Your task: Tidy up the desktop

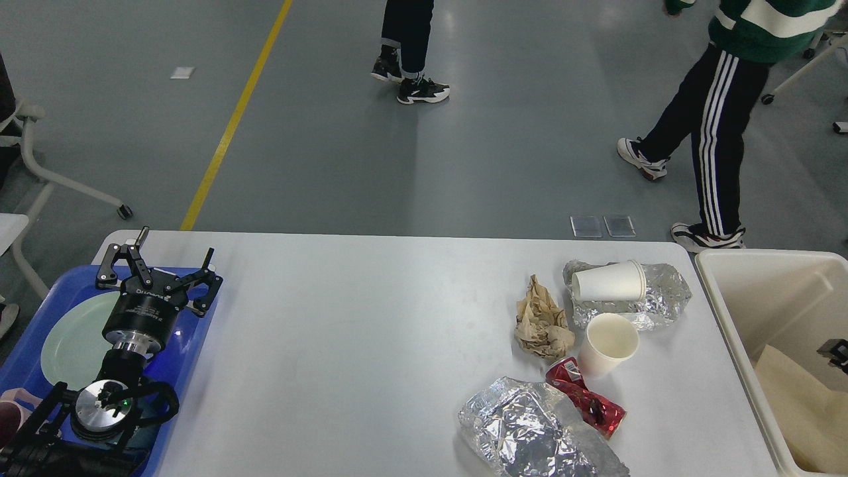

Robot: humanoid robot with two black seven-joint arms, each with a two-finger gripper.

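The bench (pixel 344 331) fills the lower view, its litter bunched at four o'clock: two paper cups (pixel 608 311), foil (pixel 530 430), a crushed can (pixel 586 397). The left hand (pixel 159 265), released, hangs at nine o'clock over the blue tray (pixel 199 331), well apart; the beige bin (pixel 735 318) sits nearer. The right hand is barely seen, a fingertip at the right edge.

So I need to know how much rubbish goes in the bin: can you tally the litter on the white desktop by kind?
Paper cups: 2, one lying, one upright
Foil pieces: 2, far, near
Crumpled brown paper: 1
Crushed red can: 1
Total: 6
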